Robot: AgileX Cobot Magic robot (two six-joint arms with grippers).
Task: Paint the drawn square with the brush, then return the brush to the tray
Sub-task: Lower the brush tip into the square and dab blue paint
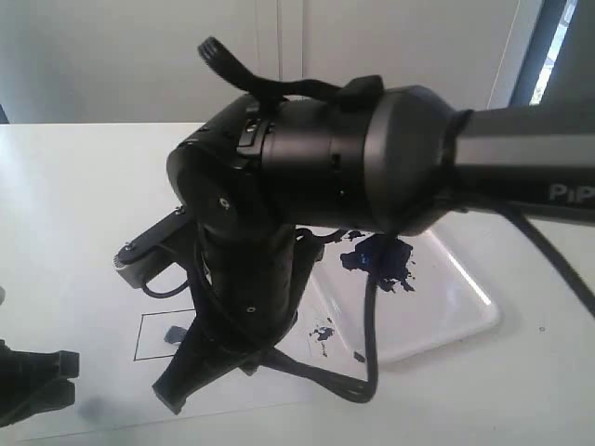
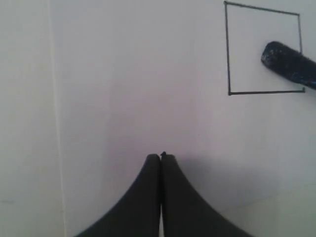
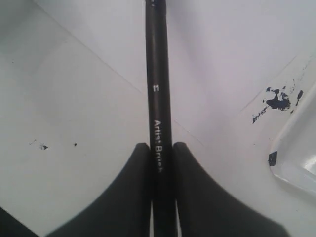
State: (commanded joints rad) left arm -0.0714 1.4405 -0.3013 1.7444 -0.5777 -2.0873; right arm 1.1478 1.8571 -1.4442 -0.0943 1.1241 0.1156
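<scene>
The drawn square [image 2: 264, 49] is a thin black outline on white paper, and its inside looks white. The brush's dark blue tip [image 2: 289, 63] reaches in over the square's edge. My right gripper [image 3: 162, 148] is shut on the brush [image 3: 157, 84], a black shaft printed "Artist Brush"; its tip is out of this view. In the exterior view my right arm [image 1: 307, 167] covers part of the square [image 1: 153, 339], where a small blue spot shows. The tray [image 1: 446, 316] lies to the right with a dark blue paint blob [image 1: 376, 258]. My left gripper [image 2: 161, 157] is shut and empty, short of the square.
Stray paint specks [image 1: 323, 332] dot the paper beside the tray's near corner [image 3: 296, 158]. The paper's edge [image 2: 55, 98] runs along the white table. The left gripper [image 1: 37, 381] rests at the lower left. A black cable [image 1: 372, 353] loops under the right arm.
</scene>
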